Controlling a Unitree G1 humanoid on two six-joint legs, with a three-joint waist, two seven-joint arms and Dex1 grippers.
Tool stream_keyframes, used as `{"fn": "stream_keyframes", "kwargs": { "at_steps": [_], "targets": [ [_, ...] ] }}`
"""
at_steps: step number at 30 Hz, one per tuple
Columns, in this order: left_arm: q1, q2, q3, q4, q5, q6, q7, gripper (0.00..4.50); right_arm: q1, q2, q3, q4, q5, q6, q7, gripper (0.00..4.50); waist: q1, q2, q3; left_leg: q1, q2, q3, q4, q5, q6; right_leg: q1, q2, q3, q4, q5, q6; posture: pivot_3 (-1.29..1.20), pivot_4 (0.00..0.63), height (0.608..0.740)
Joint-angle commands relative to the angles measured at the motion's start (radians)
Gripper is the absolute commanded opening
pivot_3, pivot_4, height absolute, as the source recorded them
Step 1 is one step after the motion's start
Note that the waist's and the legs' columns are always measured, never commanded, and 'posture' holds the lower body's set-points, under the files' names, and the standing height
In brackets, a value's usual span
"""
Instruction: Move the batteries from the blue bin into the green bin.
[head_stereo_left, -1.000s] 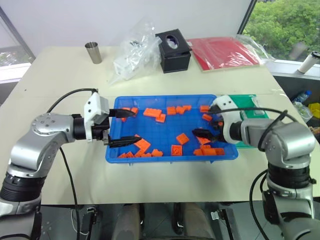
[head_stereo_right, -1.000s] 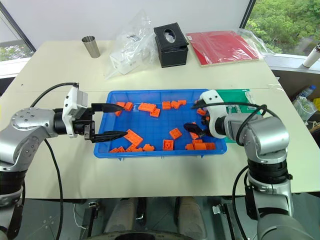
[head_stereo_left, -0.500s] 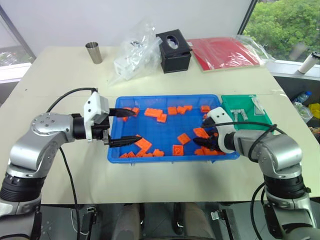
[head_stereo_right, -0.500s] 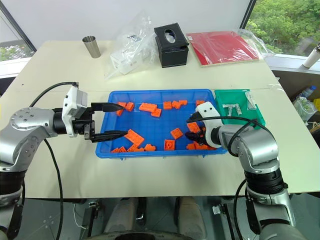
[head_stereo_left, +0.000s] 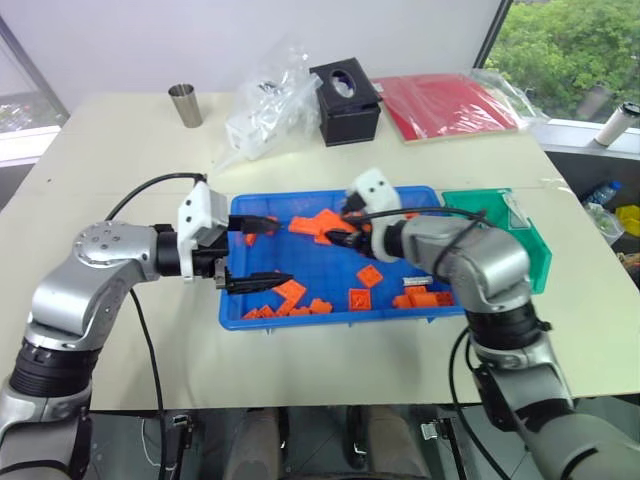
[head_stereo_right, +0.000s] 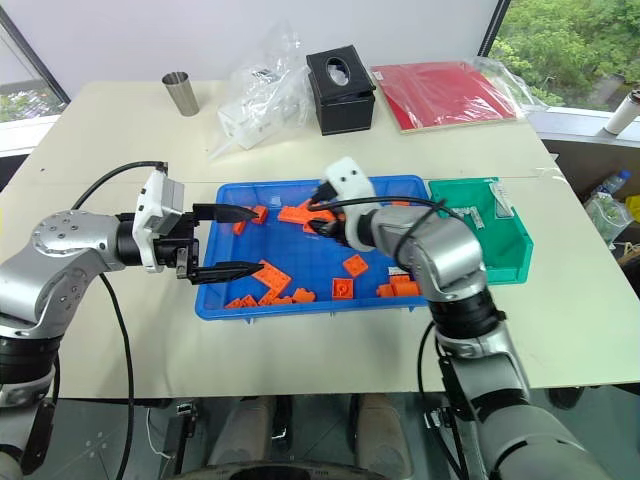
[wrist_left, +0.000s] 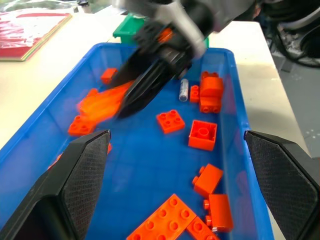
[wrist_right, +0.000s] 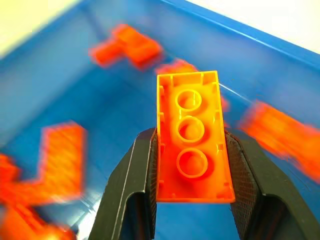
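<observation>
Cream table (head_stereo_left: 120, 150) by a window with trees outside. At the back stand a black tissue box (head_stereo_left: 347, 100), a steel cup (head_stereo_left: 186, 104), a clear plastic bag (head_stereo_left: 265, 110) and a red folder (head_stereo_left: 450, 103).

The one small silvery-grey metal battery (wrist_left: 184, 90) I can pick out lies on the floor of the shallow bright-blue plastic bin (head_stereo_left: 330, 322). It is in the right half, just beside stacked orange bricks (wrist_left: 210, 92). Its long axis seems to run roughly along the tray's length.

The small, deeper green plastic bin (head_stereo_left: 535, 255) sits against the blue bin's right end. Pale items lie inside it — too small to name.

The right gripper (head_stereo_left: 338, 232) hangs over the middle-back of the blue bin, clamped on an orange plastic toy brick (wrist_right: 192, 150), not a battery. From it, the battery lies to the right and towards the front rim. The left gripper (head_stereo_left: 275, 252) hovers over the tray's left end, jaws wide apart and empty, well away from the battery. The right arm is nearer — my judgement: it must shed the brick first.

The left wrist view gives the battery clearly, as does the left head view. The right wrist view alone shows the grip: the brick's hollow underside between both pads (wrist_right: 142, 170).
</observation>
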Motion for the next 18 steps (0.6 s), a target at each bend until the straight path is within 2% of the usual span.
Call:
{"fn": "stream_keyframes", "kwargs": {
  "at_steps": [1,5,9,14,18],
  "targets": [
    [-0.025,-0.005,0.003,-0.012,-0.011,-0.009,-0.006,4.50,-0.054,-0.062,0.030,0.007,-0.011,-0.033,0.053,3.00,0.002,0.000,0.000,0.000,-0.001,0.000,0.000,0.000,0.000,0.000,-0.001,0.000,0.000,0.000,0.000,0.00,0.150,0.736],
    [-0.029,-0.011,-0.003,-0.008,-0.007,-0.013,-0.009,4.50,-0.153,-0.309,0.088,0.005,0.012,-0.109,0.312,3.00,0.001,0.001,0.001,-0.001,-0.002,0.001,0.002,0.000,0.000,0.000,-0.003,0.000,-0.001,0.000,0.000,0.00,0.150,0.736],
    [-0.024,-0.015,-0.002,-0.006,-0.004,-0.019,-0.010,4.50,-0.154,-0.576,0.195,0.032,-0.040,-0.293,0.605,3.00,-0.002,0.000,0.000,0.001,-0.002,0.000,0.000,0.000,0.000,0.001,-0.002,0.000,-0.002,0.000,0.001,0.00,0.150,0.736],
    [-0.012,-0.017,0.007,-0.010,-0.003,-0.023,-0.002,4.50,-0.084,-0.720,0.250,0.069,-0.107,-0.462,0.794,3.00,-0.009,0.000,0.001,0.002,0.000,0.001,-0.001,0.000,0.001,0.000,0.000,0.000,-0.001,0.000,0.001,0.00,0.150,0.736],
    [-0.004,-0.012,0.015,-0.015,-0.004,-0.023,-0.001,4.50,-0.048,-0.709,0.268,0.129,-0.188,-0.549,0.800,3.00,-0.007,0.000,0.001,0.002,0.000,0.002,0.000,0.000,0.000,0.000,-0.001,0.001,-0.001,0.000,0.001,0.00,0.150,0.736]
  ]
}}
